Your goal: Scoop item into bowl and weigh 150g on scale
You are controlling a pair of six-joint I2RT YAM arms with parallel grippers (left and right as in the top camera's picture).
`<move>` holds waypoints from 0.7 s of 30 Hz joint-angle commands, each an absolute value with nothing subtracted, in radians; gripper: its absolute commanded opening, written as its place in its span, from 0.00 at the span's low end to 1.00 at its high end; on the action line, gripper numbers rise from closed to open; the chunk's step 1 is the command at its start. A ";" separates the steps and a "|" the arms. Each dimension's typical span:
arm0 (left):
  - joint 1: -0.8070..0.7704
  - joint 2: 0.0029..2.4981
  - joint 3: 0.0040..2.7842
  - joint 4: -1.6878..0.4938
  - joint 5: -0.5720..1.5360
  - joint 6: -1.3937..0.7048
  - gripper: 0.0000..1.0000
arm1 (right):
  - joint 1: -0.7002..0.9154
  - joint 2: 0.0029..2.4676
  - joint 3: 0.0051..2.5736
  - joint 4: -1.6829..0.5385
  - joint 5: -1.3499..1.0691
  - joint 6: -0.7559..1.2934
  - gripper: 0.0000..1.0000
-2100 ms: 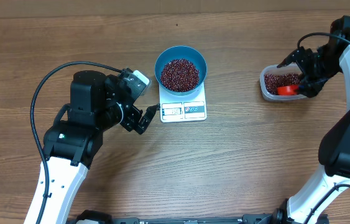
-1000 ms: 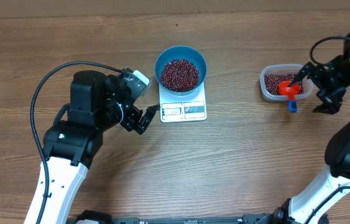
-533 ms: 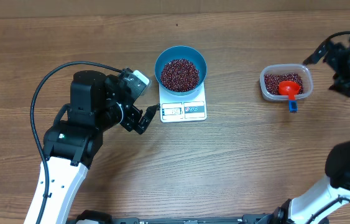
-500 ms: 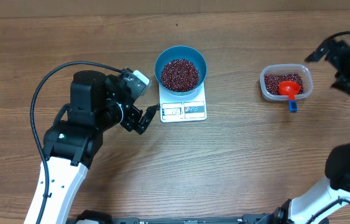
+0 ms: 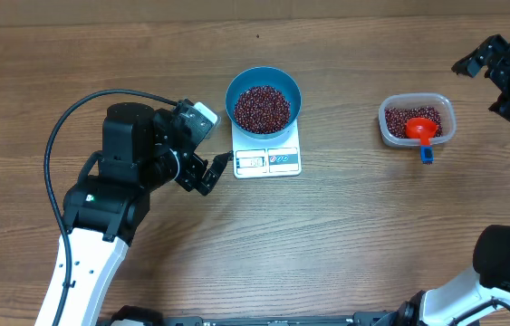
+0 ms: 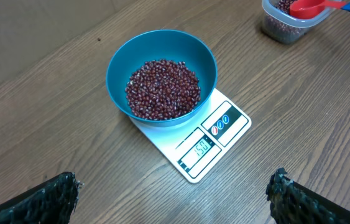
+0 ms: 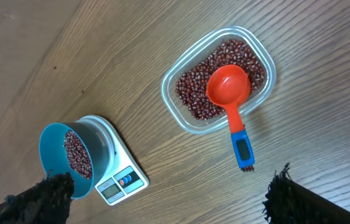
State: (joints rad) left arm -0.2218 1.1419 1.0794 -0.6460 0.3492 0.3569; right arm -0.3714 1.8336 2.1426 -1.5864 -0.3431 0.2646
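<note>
The blue bowl stands on the white scale, holding a heap of dark red beans. Digits show in the scale's display. My left gripper hovers just left of the scale, open and empty. My right gripper is raised at the far right, beyond the clear tub, also open with nothing in it. In the right wrist view the bowl and scale lie at the lower left, with the tub in the centre.
The clear tub holds more beans. A red scoop lies in it, its blue handle sticking out over the near rim. A black cable loops off the left arm.
My right gripper has let go of the red scoop and pulled up and away to the right. The scoop now rests in the tub. The left arm has not moved.
</note>
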 commanded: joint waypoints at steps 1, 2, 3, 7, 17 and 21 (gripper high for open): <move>-0.216 1.145 1.078 -0.644 0.363 0.343 1.00 | -0.369 1.821 2.160 -1.572 -0.370 0.271 1.00; -0.216 1.145 1.078 -0.643 0.363 0.343 1.00 | -0.369 1.821 2.160 -1.568 -0.369 0.285 1.00; -0.216 1.145 1.078 -0.643 0.363 0.343 1.00 | -0.369 1.821 2.160 -1.564 -0.369 0.292 1.00; -0.216 1.145 1.078 -0.643 0.363 0.343 0.99 | -0.369 1.821 2.160 -1.553 -0.387 0.318 1.00; -0.216 1.145 1.078 -0.643 0.363 0.343 0.99 | -0.369 1.819 2.162 -1.511 -0.433 0.318 1.00; -0.216 1.145 1.078 -0.643 0.363 0.343 1.00 | -0.370 1.813 2.181 -1.468 -0.480 0.318 1.00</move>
State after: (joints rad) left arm -0.2218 1.1419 1.0794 -0.6460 0.3492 0.3569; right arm -0.3714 1.8336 2.1433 -1.4883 -0.4328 0.3141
